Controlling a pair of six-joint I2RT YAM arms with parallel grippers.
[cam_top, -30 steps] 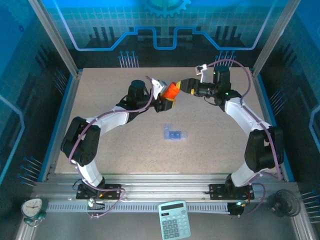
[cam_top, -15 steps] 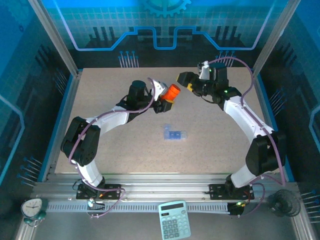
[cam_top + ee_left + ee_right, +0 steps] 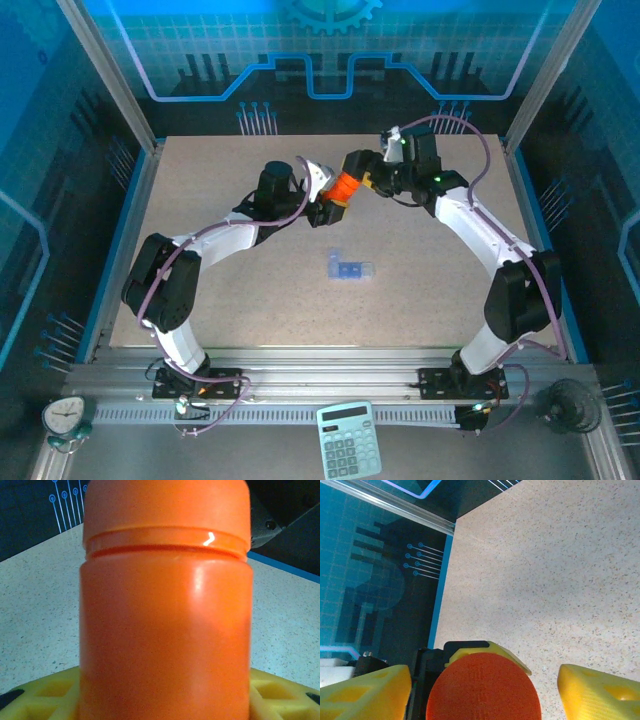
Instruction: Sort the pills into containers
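Holding an orange bottle [image 3: 344,185] up off the desk [image 3: 230,300], my left tool [image 3: 327,200] is clamped on its body, toward the far middle of the work area. My right tool [image 3: 360,170] meets it from the other side. On the right wrist camera, its yellow fingers [image 3: 365,692] stand apart on either side of the round cap [image 3: 483,687]. Desk shows in the gap beside one finger, so the cap is straddled, not gripped.

The cap sits on the bottle, with the seam closed all round on the left wrist camera. No pills lie anywhere on the desk (I take them to be inside the bottle). The small blue-tinted box [image 3: 348,268] rests flat near the desk's middle, well apart from both tools and nearer to me. It is too small for me to tell whether its lids are open or anything is inside.

I judge the task barely begun. The cap has to come off, then the pills must be tipped out and placed into the compartments.
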